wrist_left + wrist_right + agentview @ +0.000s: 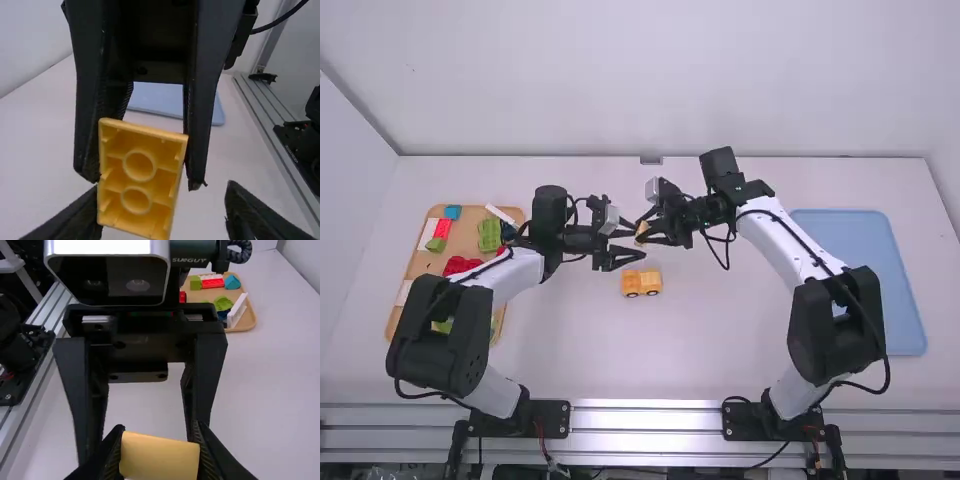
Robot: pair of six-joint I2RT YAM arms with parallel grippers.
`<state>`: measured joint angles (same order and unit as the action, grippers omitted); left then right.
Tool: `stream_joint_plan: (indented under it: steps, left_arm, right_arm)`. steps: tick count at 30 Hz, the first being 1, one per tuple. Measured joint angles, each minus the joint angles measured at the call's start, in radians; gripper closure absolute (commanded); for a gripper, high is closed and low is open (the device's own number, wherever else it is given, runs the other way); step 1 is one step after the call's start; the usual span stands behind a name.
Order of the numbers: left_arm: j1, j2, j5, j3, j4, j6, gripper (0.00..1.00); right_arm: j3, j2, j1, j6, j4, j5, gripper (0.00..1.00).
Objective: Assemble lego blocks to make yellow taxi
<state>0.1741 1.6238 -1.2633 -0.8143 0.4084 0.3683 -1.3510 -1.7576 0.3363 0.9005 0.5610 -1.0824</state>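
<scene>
In the high view my right gripper (645, 232) is over the middle of the table, shut on a yellow block (643, 228). Facing it from the left, my left gripper (633, 243) stands open, one finger on each side of the block's near end. Just below them on the table sits a yellow car body (641, 282) with black wheels. The left wrist view has the hollow underside of the yellow block (137, 180) between the open fingers of my left gripper (160, 215). In the right wrist view, the pads of my right gripper (160, 457) press the yellow block (159, 459) from both sides.
A wooden tray (508, 212) with red, green, blue and white pieces lies at the left, partly under the left arm. A blue tray (905, 290) lies at the right, behind the right arm's elbow.
</scene>
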Motion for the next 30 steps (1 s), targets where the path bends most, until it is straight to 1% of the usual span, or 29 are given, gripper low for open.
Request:
stream_joint_plan:
  steps: [1, 2, 4, 5, 7, 9, 10, 11, 12, 13, 14, 16, 18, 19, 23, 25, 27, 28, 30]
  left_arm:
    - [0.0, 0.0, 0.003, 0.0, 0.0, 0.0, 0.51]
    - [0.0, 0.0, 0.007, 0.0, 0.0, 0.004, 0.54]
    - [0.0, 0.0, 0.01, 0.0, 0.001, 0.007, 0.56]
    - [0.0, 0.0, 0.014, 0.0, 0.0, 0.009, 0.61]
    - [0.0, 0.0, 0.02, 0.0, 0.001, 0.012, 0.67]
    - [0.0, 0.0, 0.021, 0.0, 0.001, 0.018, 0.75]
    - [0.0, 0.0, 0.018, 0.0, 0.002, 0.022, 0.76]
    - [-0.001, 0.0, 0.018, 0.0, 0.001, 0.023, 0.77]
    - [-0.001, 0.0, 0.017, 0.0, 0.002, 0.022, 0.78]
    - [-0.001, 0.0, 0.017, 0.0, 0.003, 0.023, 0.79]
    - [-0.001, 0.0, 0.017, 0.0, 0.006, 0.022, 0.82]
    - [-0.001, 0.0, 0.012, 0.0, 0.011, 0.021, 0.85]
    - [0.004, 0.0, 0.005, 0.0, 0.031, 0.021, 0.86]
    - [0.004, 0.0, 0.005, 0.0, 0.038, 0.022, 0.86]
    - [0.004, 0.0, 0.0, 0.0, 0.125, 0.0, 0.86]
    - [0.004, 0.0, 0.003, 0.0, 0.212, -0.039, 0.87]
    - [0.004, 0.0, 0.003, 0.0, 0.266, -0.066, 0.87]
    - [0.004, 0.0, 0.008, 0.0, 0.325, -0.104, 0.87]
    - [0.004, 0.0, 0.023, 0.0, 0.381, -0.151, 0.86]
  right_arm:
    - [0.0, 0.0, 0.0, 0.0, 0.002, -0.003, 0.89]
    - [0.0, 0.0, 0.0, 0.0, 0.004, -0.007, 0.89]
    - [0.0, 0.0, 0.002, -0.001, 0.006, -0.011, 0.89]
    - [0.0, 0.0, 0.002, 0.0, 0.008, -0.013, 0.88]
    - [0.0, 0.0, 0.003, 0.0, 0.011, -0.016, 0.89]
    - [0.0, 0.0, 0.004, 0.001, 0.011, -0.018, 0.88]
    - [0.0, 0.0, 0.004, 0.004, 0.011, -0.022, 0.88]
    - [0.0, 0.0, 0.004, 0.005, 0.011, -0.023, 0.86]
    - [0.0, 0.0, 0.004, 0.006, 0.011, -0.025, 0.81]
    - [0.0, 0.0, 0.004, 0.007, 0.01, -0.026, 0.67]
    - [0.0, 0.0, 0.004, 0.005, 0.007, -0.028, 0.46]
    - [0.0, 0.0, 0.003, 0.008, -0.021, -0.031, 0.36]
    - [-0.003, 0.0, -0.002, 0.007, -0.046, -0.047, 0.28]
    - [-0.003, 0.0, -0.004, 0.003, -0.052, -0.052, 0.29]
    - [-0.003, 0.0, -0.034, -0.026, -0.111, -0.108, 0.28]
    - [-0.003, 0.0, -0.058, -0.042, -0.135, -0.156, 0.29]
    - [-0.003, 0.0, -0.069, -0.047, -0.147, -0.185, 0.28]
    - [-0.003, 0.0, -0.077, -0.05, -0.158, -0.204, 0.3]
    - [-0.003, 0.0, -0.084, -0.053, -0.175, -0.224, 0.32]
